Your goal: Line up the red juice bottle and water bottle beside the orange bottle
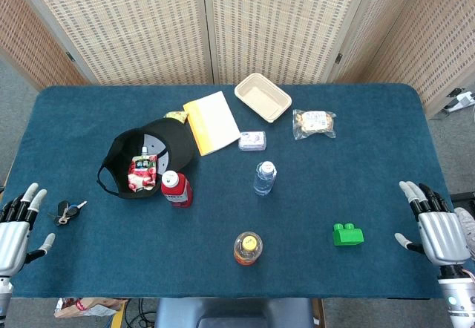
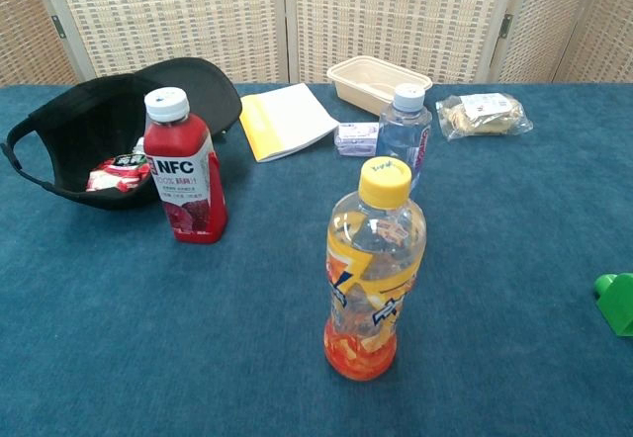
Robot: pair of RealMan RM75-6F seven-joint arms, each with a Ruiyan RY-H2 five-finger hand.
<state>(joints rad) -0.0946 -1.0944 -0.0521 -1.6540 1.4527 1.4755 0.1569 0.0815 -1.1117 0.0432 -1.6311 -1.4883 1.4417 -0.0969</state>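
The orange bottle (image 1: 248, 248) (image 2: 374, 269) with a yellow cap stands upright near the table's front middle. Upright to its back left is the red juice bottle (image 1: 177, 188) (image 2: 185, 166), white-capped, close to a black cap. A clear water bottle (image 1: 265, 177) (image 2: 405, 136) stands behind the orange one. My left hand (image 1: 16, 226) hovers over the front left table edge, fingers spread and holding nothing. At the front right edge my right hand (image 1: 436, 228) is likewise spread and empty. Neither hand shows in the chest view.
A black cap (image 1: 169, 144) holds a red snack pouch (image 1: 141, 173). Keys (image 1: 67, 212) lie by the left hand. A green block (image 1: 347, 234) sits front right. A yellow-edged notebook (image 1: 212, 122), beige tray (image 1: 262, 96), small packet (image 1: 252, 141) and bagged snack (image 1: 313, 123) lie further back.
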